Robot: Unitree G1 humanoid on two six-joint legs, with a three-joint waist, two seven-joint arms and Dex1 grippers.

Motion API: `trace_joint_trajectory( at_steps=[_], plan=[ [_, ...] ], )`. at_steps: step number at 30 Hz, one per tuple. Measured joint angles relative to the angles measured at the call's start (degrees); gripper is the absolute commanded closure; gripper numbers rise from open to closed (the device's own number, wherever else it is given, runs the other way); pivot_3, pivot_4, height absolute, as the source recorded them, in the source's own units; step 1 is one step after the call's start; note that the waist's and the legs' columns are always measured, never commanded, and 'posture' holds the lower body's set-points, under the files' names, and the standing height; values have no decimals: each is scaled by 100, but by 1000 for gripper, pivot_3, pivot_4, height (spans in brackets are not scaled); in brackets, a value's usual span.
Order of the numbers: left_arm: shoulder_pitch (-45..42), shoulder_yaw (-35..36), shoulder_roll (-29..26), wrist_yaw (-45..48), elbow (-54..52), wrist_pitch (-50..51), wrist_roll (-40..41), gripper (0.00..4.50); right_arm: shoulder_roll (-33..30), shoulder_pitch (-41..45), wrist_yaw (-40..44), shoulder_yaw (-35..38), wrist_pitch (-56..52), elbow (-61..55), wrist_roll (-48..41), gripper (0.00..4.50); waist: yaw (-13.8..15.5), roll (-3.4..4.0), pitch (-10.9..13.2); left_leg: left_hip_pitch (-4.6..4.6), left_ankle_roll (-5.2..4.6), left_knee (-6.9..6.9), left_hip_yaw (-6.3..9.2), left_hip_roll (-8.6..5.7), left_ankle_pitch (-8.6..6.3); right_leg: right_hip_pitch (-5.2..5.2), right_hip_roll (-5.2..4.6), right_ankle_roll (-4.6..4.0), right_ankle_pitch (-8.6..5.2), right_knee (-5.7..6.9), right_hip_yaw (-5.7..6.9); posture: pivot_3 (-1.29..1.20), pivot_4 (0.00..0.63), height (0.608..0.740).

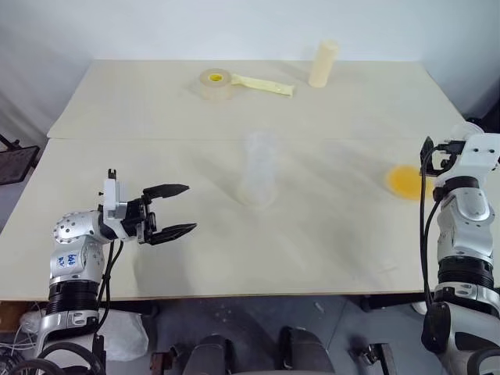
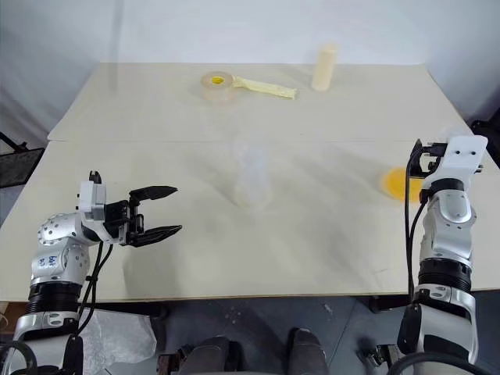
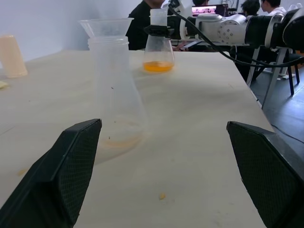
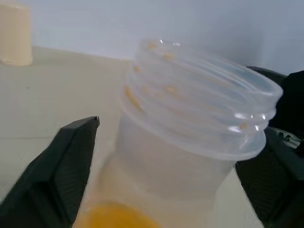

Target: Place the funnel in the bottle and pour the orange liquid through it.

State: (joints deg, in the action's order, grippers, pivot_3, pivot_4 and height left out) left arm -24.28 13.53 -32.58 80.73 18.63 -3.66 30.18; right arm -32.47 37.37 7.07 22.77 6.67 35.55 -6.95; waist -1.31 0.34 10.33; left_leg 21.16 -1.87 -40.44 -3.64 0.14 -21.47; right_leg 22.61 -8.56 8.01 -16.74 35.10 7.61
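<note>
Funnel (image 3: 106,26) sits in the bottle (image 3: 115,95) mid-table, left gripper (image 1: 172,211) wide open and empty beside it – right gripper (image 4: 166,166) at the table's right edge, fingers either side of a flask (image 3: 158,50) neck, orange liquid (image 1: 405,181) inside, grip unclear.

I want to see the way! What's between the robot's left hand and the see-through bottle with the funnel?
Only bare pale tabletop lies between the open left end effector and the clear plastic bottle, in the left eye view.

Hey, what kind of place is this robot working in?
Likely a robotics lab or shared workroom: a plain worktable, people seated at a lit screen behind it, and plastic labware, a clear flask.
</note>
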Motion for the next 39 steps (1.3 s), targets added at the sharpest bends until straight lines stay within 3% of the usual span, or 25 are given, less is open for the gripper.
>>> trace_joint_trajectory(
  at_steps=[3,9,15,21,27,39],
  plan=[
    [5,0,0,-9,-24,2,19,0,-11,66,-8,-8,206,64,11,2025,-21,0,0,0,0,2,3,3,0,0,0,0,0,0,1,0,150,740],
    [12,1,0,12,-25,4,98,0,0,-21,55,-10,272,-56,-68,2028,-32,4,2,-1,0,8,5,7,0,1,-1,0,0,-4,-1,0,150,740],
    [5,-4,0,74,-20,3,114,0,128,-357,200,-255,-251,-1391,-167,2028,-37,10,6,0,0,11,6,10,0,7,-1,0,0,-4,-3,0,150,740],
    [-246,-10,65,131,79,-33,115,0,297,-525,480,-1068,-1112,-3200,-142,2028,-21,11,6,0,0,10,8,9,0,9,-1,0,0,-1,-2,0,150,740],
    [-634,7,218,120,596,-280,115,0,388,-216,644,-2164,-1442,-3988,604,2028,-27,12,6,2,0,10,9,-19,0,11,-1,0,0,-2,0,0,150,740],
    [-1000,427,258,6,1168,-359,330,0,329,798,1022,-3476,-526,-3725,2361,2028,-45,11,6,4,0,12,15,-21,0,14,-1,0,0,2,6,0,150,740]
  ],
)
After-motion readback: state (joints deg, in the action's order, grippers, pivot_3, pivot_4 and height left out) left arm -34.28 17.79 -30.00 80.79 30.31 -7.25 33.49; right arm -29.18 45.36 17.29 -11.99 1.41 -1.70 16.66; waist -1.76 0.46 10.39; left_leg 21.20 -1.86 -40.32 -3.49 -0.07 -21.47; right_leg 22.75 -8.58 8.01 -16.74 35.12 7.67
